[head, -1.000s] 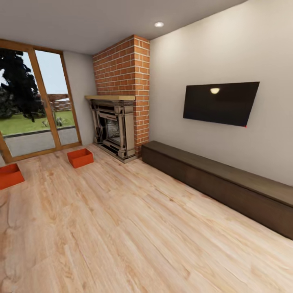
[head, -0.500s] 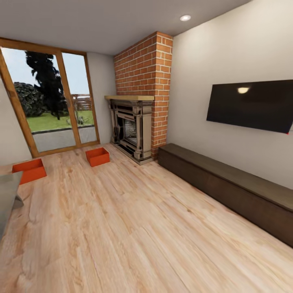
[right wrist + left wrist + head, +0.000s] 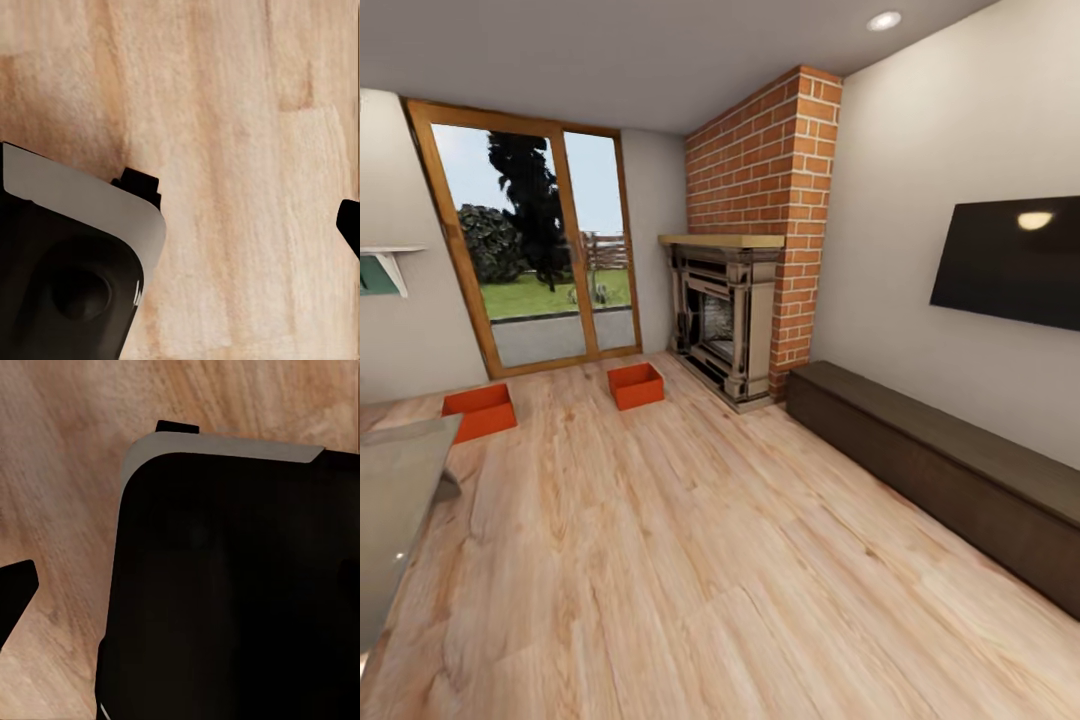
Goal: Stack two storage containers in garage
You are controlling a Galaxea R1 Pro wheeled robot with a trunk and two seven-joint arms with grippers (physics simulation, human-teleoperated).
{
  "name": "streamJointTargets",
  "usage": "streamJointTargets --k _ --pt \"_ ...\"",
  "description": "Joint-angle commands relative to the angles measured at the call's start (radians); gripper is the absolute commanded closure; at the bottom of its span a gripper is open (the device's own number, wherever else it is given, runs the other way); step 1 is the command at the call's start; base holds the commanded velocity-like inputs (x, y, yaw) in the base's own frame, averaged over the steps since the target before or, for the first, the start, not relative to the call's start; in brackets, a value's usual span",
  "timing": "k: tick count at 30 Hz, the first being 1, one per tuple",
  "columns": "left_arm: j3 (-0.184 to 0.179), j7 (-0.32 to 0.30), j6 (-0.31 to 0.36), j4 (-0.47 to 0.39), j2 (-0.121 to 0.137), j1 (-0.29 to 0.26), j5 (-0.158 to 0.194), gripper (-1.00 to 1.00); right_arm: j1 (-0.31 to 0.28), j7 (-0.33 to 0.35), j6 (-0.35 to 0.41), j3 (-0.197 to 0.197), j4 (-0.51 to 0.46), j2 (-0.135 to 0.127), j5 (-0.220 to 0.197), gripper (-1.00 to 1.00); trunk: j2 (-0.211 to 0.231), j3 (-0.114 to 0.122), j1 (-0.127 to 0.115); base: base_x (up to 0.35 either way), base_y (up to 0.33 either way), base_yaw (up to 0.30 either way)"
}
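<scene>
Orange storage containers (image 3: 479, 410) (image 3: 636, 385) apart, by glass doors (image 3: 538, 255)

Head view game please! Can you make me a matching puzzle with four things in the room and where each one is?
Things:
1. TV
2. red boxes
3. fireplace
4. long dark bench

Places:
A. on the wood floor near the glass doors
B. against the brick chimney
C. hanging on the wall
D. on the floor along the wall under the TV

Pairs: 1-C, 2-A, 3-B, 4-D
</scene>
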Motion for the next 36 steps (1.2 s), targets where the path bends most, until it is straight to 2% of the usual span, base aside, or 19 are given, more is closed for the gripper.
streamJointTargets --k 1,36 --pt "0.000 0.001 -0.002 0.000 0.000 0.000 0.007 -1.00 -0.001 0.002 -0.006 -0.003 0.003 0.000 0.003 -1.00 0.000 -0.001 0.001 0.324 0.000 0.072" --pt "0.000 0.001 -0.002 0.000 0.000 0.000 0.007 -1.00 -0.001 0.003 -0.007 -0.004 0.003 -0.004 0.007 -1.00 0.000 -0.001 0.001 0.324 0.000 0.005"
